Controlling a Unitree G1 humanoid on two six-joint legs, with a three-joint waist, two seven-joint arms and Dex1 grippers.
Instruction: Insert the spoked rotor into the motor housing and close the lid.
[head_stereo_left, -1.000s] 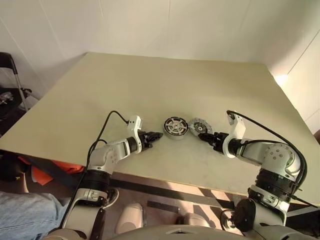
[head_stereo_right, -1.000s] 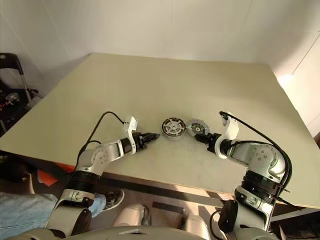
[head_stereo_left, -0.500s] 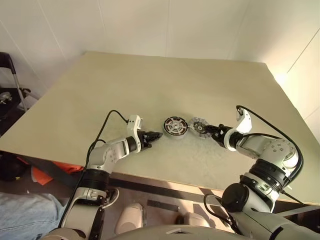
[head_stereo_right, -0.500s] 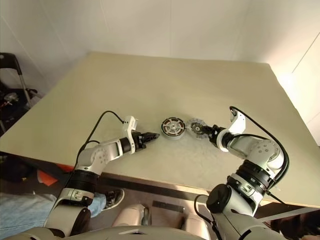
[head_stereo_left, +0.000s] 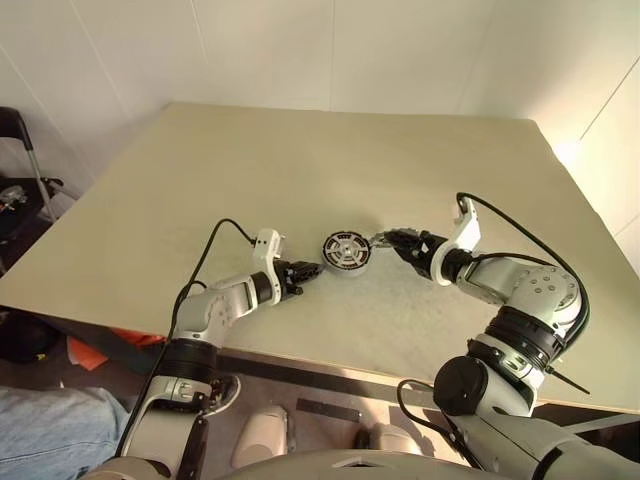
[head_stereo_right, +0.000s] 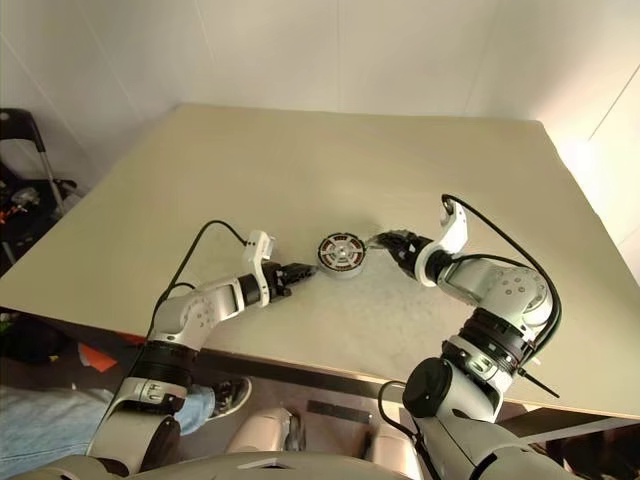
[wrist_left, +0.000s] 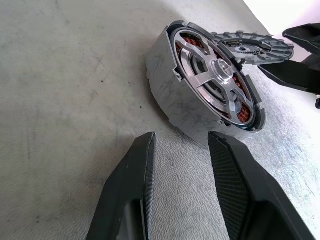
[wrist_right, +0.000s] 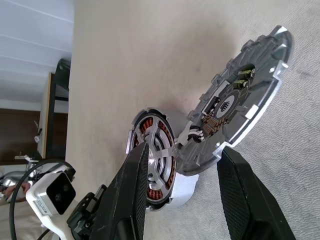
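One gripper (head_stereo_left: 385, 238), the right, holds open jaws at the notched silver lid (wrist_right: 240, 97); left gripper (wrist_left: 180, 160) gapes.

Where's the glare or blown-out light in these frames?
Left eye view: sunlight bleaches the table's far right corner. Left wrist view: that corner washes out white behind the lid; the motor housing stays evenly lit. Right wrist view: bright glints on the lid's rim.
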